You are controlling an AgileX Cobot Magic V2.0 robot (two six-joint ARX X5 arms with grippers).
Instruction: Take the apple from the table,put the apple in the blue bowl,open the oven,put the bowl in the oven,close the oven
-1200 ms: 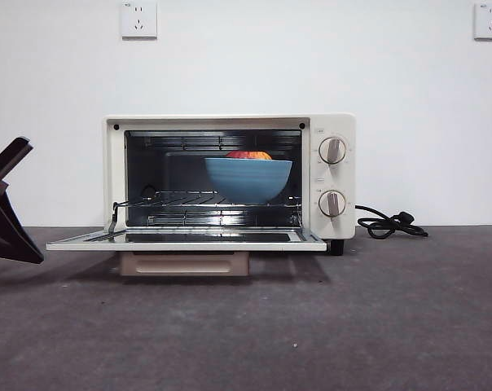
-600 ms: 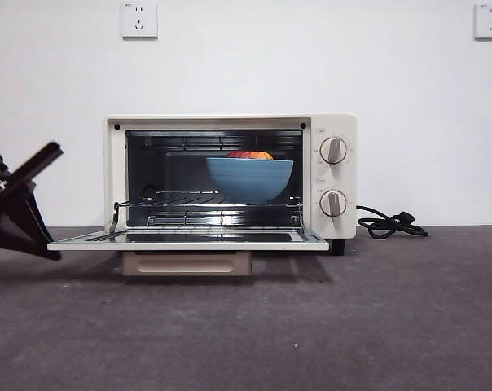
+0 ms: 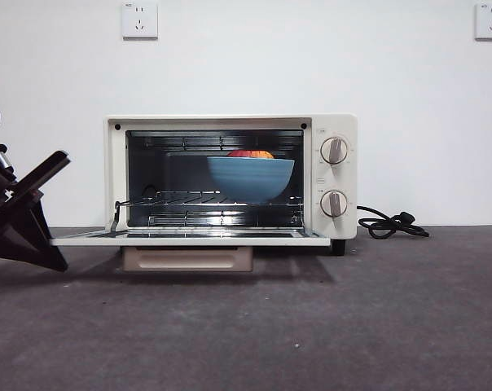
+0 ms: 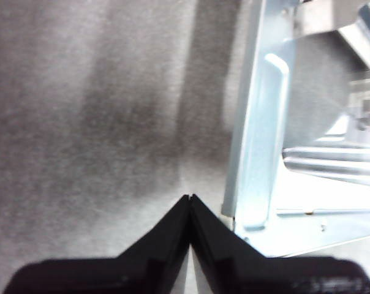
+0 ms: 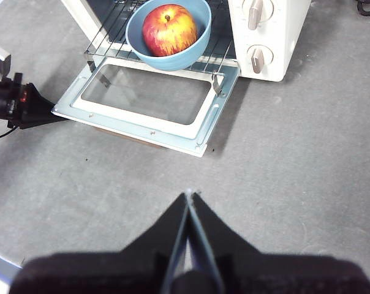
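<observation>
The cream oven (image 3: 230,175) stands with its door (image 3: 189,239) folded down flat. On the rack inside rests the blue bowl (image 3: 251,179), and the red apple (image 3: 249,154) peeks over its rim. From above, the right wrist view shows the apple (image 5: 168,29) lying in the bowl (image 5: 173,58). My left gripper (image 3: 54,257) is shut with nothing in it, low at the door's left corner (image 4: 252,122); its tip (image 4: 190,197) sits just beside the metal frame. Held shut and empty, my right gripper (image 5: 188,195) hovers over the table (image 5: 283,153) before the oven.
A black power cord (image 3: 391,225) lies coiled on the table to the right of the oven. A white wall with two sockets stands close behind. Dark grey table (image 3: 311,326) stretches in front of the door.
My left gripper has moved right along the table towards the open door's left corner. The bowl and the apple have stayed as they were, but the door's front edge has risen slightly.
</observation>
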